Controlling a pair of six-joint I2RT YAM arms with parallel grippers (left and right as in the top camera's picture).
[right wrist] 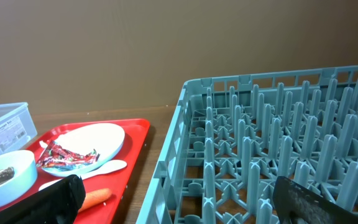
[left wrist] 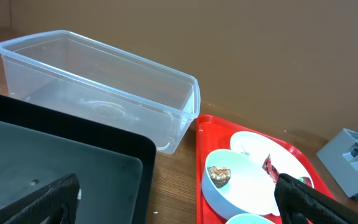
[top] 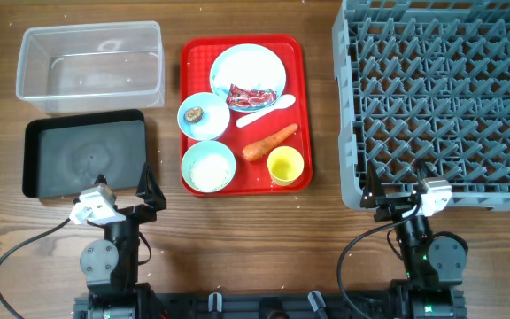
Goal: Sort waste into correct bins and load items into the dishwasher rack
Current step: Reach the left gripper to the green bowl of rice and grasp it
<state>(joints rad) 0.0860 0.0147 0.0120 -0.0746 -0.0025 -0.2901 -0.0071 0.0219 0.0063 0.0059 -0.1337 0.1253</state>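
The waste sits unsorted on the red tray (top: 187, 133) mid-bench: wrapper (top: 251, 96) on the plate (top: 237, 64), brown lump (top: 193, 114) in one bowl (top: 214, 126), rice (top: 208, 168) in the other, carrot (top: 269, 142) loose beside the yellow cup (top: 285, 165) (the spoon (top: 266, 109) is no waste). Clear tub (top: 27, 71) and black tray (top: 85, 155) lie nearest the left jaws, the rack (top: 441, 97) nearest the right jaws, likely to split the work. Both pairs are spread wide, holding nothing.

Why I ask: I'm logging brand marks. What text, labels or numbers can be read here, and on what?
On the clear plastic tub, a sticker: a red mark and lines of dark print, too small to read.
On the red crinkled wrapper: coloured printing, too blurred to read.
Nothing is legible anywhere; no text shows on the dishwasher rack or the black tray.
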